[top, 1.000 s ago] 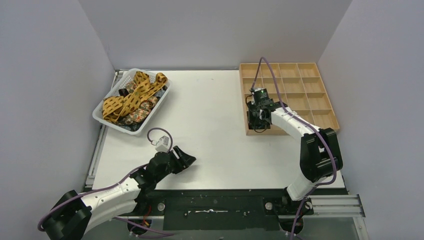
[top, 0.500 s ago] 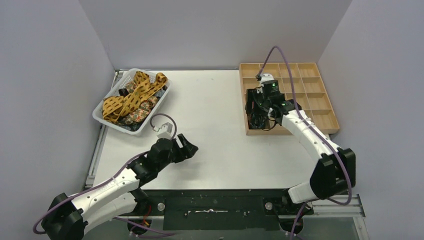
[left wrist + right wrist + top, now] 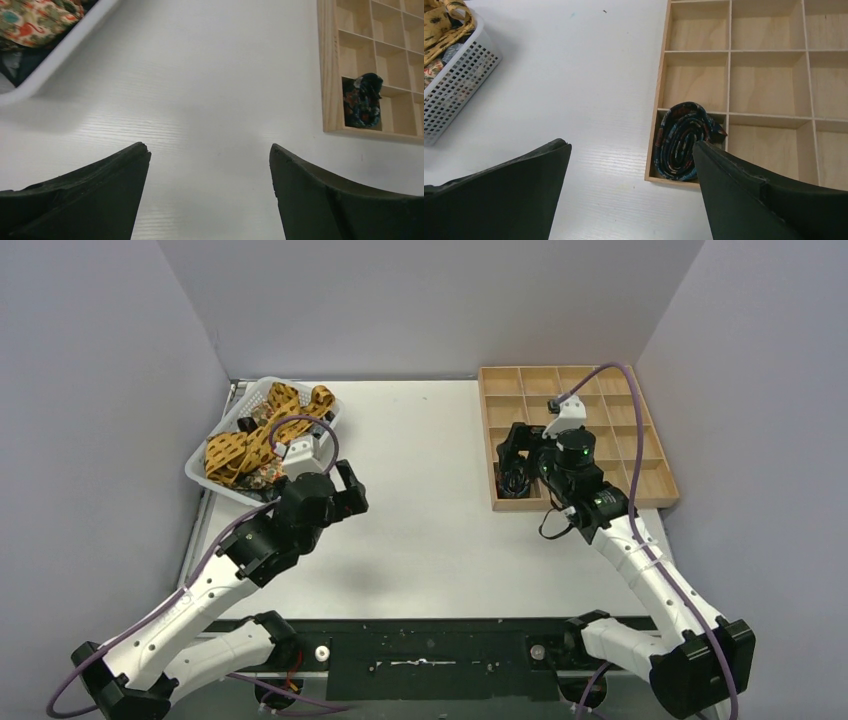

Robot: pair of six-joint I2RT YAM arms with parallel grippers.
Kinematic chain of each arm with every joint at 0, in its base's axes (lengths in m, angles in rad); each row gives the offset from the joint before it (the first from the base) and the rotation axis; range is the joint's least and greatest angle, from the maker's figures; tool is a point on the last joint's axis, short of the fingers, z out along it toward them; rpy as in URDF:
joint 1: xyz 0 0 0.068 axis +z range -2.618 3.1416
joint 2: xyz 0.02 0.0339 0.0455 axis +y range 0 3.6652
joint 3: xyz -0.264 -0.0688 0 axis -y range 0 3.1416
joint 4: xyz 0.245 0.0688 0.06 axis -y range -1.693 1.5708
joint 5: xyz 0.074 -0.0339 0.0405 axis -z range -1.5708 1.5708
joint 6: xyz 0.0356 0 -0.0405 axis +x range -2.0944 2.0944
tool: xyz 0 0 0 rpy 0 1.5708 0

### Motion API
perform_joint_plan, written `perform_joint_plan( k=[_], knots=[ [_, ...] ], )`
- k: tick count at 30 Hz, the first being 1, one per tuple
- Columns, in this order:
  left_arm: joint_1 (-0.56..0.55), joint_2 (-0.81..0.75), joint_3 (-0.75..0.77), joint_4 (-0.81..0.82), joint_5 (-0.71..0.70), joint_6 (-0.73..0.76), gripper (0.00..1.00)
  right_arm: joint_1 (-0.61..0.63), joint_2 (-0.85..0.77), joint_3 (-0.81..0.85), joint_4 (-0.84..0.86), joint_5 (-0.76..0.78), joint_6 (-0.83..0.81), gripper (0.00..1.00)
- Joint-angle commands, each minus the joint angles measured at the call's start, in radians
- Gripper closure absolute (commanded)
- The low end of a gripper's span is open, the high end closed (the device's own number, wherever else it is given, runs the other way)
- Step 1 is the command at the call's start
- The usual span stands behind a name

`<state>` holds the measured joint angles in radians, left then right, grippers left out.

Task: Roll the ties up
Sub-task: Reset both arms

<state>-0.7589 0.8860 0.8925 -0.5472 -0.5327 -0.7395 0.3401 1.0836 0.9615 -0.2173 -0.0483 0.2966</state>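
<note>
A dark floral tie [image 3: 517,478], rolled into a coil, sits in the near left compartment of the wooden tray [image 3: 484,420]. In the right wrist view the rolled tie [image 3: 684,142] lies just beyond my right gripper [image 3: 631,145], which is open and holds nothing. My right gripper [image 3: 520,462] hovers over that corner of the tray. Mustard spotted ties [image 3: 255,435] and patterned ones fill the white basket [image 3: 200,475]. My left gripper [image 3: 345,492] hangs open and empty just right of the basket. The left wrist view shows its open jaws [image 3: 210,150] above bare table.
The tray [image 3: 663,90] has several empty compartments behind and to the right of the rolled tie. The basket's rim [image 3: 60,50] shows at the top left of the left wrist view, with a floral tie [image 3: 35,22] inside. Grey walls close off three sides.
My right gripper opened, let go of the rolled tie in the tray and rose straight up. My left gripper opened wider and moved up toward the basket.
</note>
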Motion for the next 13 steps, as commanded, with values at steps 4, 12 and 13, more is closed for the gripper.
perform_joint_plan(
  k=[4, 12, 13],
  knots=[
    [0.006, -0.024, 0.132, -0.159, -0.192, 0.132, 0.12, -0.007, -0.079, -0.112, 0.148, 0.033, 0.062, 0.00],
    [0.005, -0.069, 0.105, -0.171, -0.208, 0.119, 0.03, -0.003, -0.052, -0.107, 0.144, 0.008, 0.070, 0.00],
    [0.004, -0.072, 0.107, -0.172, -0.208, 0.117, 0.03, -0.004, -0.051, -0.102, 0.144, 0.007, 0.066, 0.00]
  ],
)
